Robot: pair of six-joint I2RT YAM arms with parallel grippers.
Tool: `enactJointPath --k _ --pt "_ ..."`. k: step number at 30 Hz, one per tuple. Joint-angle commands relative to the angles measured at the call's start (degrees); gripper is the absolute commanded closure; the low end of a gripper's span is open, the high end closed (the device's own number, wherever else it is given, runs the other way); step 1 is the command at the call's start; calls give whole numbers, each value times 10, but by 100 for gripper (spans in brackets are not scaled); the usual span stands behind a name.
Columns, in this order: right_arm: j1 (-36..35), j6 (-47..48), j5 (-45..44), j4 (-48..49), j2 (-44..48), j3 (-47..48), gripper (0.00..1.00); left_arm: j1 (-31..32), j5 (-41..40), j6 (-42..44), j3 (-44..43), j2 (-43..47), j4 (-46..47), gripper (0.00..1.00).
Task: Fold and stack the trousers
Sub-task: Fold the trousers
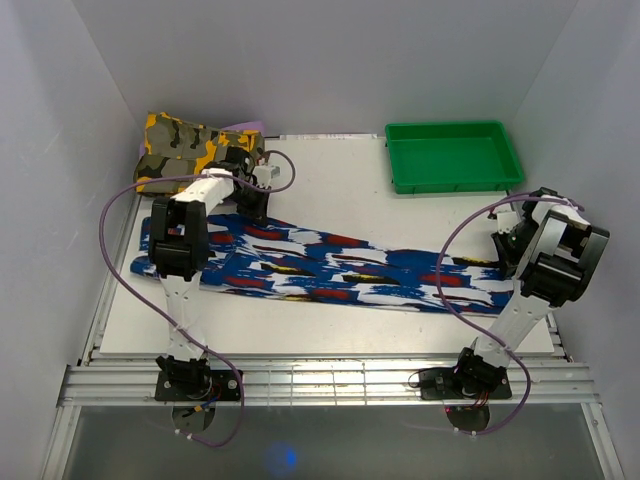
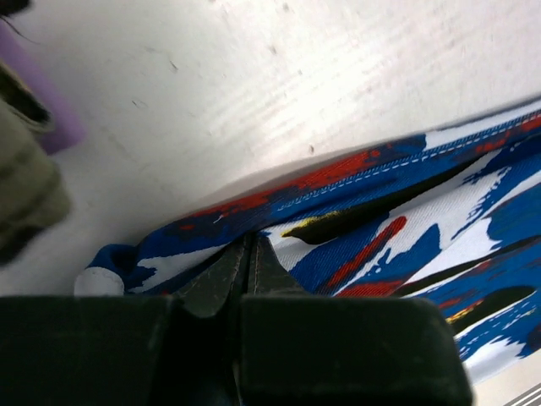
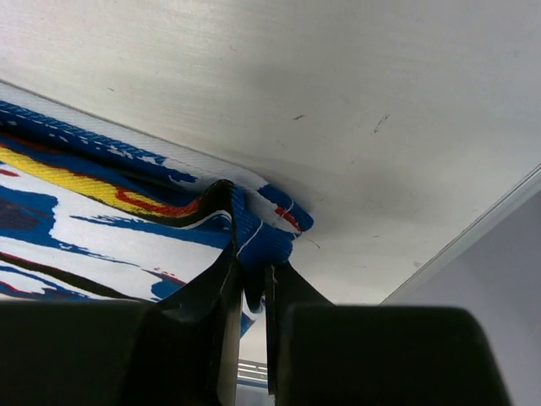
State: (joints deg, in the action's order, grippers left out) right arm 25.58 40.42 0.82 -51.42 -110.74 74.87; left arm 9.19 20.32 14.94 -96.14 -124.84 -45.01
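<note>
Across the middle of the worktop (image 1: 330,190) the trousers (image 1: 330,265) lie flat in one long narrow band, waist end toward the far left, hem end at the right edge.

Progress, as we judge it:
- The band looks like one leg laid over the other, so the lengthwise fold seems done.
- No crosswise fold yet; the cloth is at full length.
- Nothing stacked. A folded camouflage garment (image 1: 185,145) sits at the far left corner, just beyond the waist end; we take it as the likely stacking spot. A green tray (image 1: 455,155) stands far right, well apart from the cloth.

Arms:
- Left arm is bent high at the elbow, its forearm reaching to the far left. The left claw (image 1: 255,212) points down onto the far long edge, well in from the waist end. In the wrist view its fingers meet on the cloth edge, apparently pinching it.
- Right arm is folded close and low. The right claw (image 1: 505,248) is at the hem, nearly closed, with a blue fold plainly nipped between the fingers (image 3: 221,288).

The hem end and the far long edge are gripped, and we expect both claws to let go next.
</note>
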Motion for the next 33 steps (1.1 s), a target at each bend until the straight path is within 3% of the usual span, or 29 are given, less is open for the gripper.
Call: enactJointPath --k 1,4,6,8,10,12,13,18,23,28,33 --pt "10 14 -67 69 -40 45 92 -42 -144 -33 -29 -50 34 100" --pt "8 14 -74 69 -59 76 92 -42 -129 -50 -60 -57 20 100" --pt "3 14 -72 62 -67 104 92 -43 -116 -66 -76 -53 10 78" --pt "-3 7 -55 40 -68 127 78 -43 -93 -76 -77 -27 5 61" --pt "-5 2 -30 21 -61 138 52 -44 -72 -80 -63 4 17 38" --pt "-5 -7 -19 0 -44 145 39 -45 -71 -89 -48 54 27 27" --pt "-5 -10 -15 -5 -38 145 36 -49 -70 -91 -43 70 34 26" --pt "-4 -15 -23 -14 31 108 37 -63 -60 -97 -6 158 51 24" --pt "-3 -36 36 -54 59 58 35 -85 -41 -113 61 205 50 27" --pt "-2 -69 84 -19 56 1 33 -91 -26 -120 109 227 46 27" --pt "3 -99 76 36 33 -46 26 -91 -27 -126 128 248 48 26"
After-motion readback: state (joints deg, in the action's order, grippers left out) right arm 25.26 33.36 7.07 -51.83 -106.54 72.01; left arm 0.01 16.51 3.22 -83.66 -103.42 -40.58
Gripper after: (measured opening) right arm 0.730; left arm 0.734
